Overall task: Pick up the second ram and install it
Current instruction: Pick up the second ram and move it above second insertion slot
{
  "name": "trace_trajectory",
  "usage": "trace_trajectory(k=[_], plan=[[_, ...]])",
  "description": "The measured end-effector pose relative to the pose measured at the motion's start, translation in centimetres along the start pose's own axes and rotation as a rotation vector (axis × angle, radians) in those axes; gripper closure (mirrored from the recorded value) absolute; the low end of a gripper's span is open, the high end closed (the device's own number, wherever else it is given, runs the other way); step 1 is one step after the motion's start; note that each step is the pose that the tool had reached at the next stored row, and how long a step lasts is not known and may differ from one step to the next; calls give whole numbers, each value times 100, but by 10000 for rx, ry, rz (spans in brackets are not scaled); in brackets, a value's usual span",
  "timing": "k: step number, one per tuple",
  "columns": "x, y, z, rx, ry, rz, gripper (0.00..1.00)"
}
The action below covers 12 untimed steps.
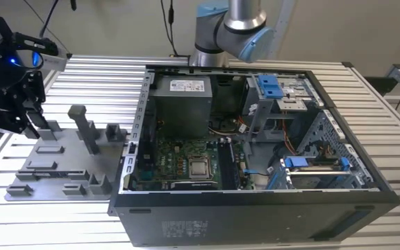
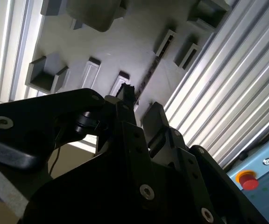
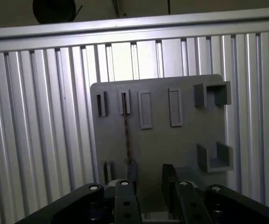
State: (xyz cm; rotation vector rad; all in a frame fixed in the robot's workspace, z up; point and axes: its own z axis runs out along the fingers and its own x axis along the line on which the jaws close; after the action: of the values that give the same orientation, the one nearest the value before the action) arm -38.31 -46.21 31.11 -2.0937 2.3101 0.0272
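Zero of the job looks done to me: gripper (image 3: 150, 168) spread and empty, ram (image 3: 126, 130) on edge in the fixture (image 3: 186, 140), beyond one fingertip (image 3: 132, 167), not between them.

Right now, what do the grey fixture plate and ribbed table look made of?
Flat grey fixture plate with raised blocks: probably matte plastic, uniform dull grey, no glare. Ribbed silvery tabletop: likely bare aluminium, bright sheen along its ribs.
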Motion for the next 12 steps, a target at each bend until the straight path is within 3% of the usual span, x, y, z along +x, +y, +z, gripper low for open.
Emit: trace_trajectory(k=[5, 12], plan=[[1, 0, 26, 2, 0, 0, 64], [5, 0, 148, 0, 3, 0, 64]])
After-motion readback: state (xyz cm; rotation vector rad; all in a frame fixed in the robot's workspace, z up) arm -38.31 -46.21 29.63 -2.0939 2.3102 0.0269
